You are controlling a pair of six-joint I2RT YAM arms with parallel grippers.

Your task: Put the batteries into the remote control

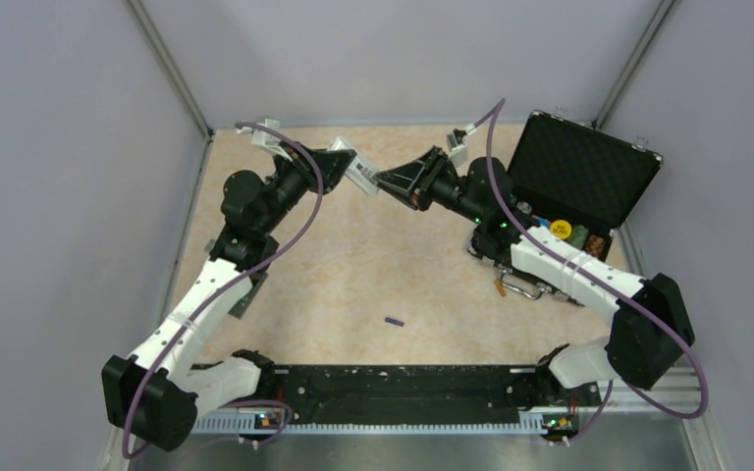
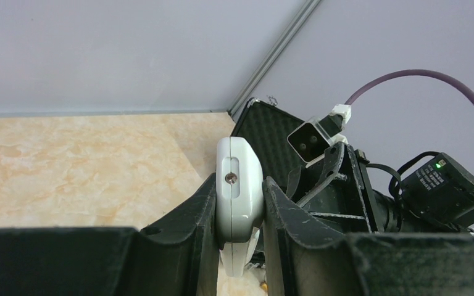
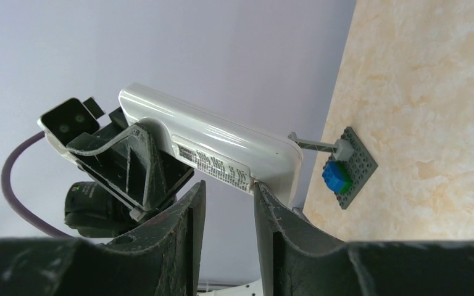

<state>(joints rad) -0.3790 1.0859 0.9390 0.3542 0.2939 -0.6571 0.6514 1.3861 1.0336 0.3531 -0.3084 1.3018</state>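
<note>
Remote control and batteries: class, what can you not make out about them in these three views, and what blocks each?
- Battery bay: visible only in the right wrist view; the left wrist view shows only the remote control's end, clamped in the left jaws.
- Battery on the table, top view: too small to read polarity.
- Open case, top view: contents partly covered by the right arm.

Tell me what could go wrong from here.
1. The remote control is held off the table only by the left gripper, clamped between its fingers. A push from the right gripper at the remote's other end could twist it loose.
2. The one visible battery lies loose on the table, away from both grippers. Being round, it may roll when picked up.
3. The two grippers work nose to nose, so a collision seems possible.
</note>
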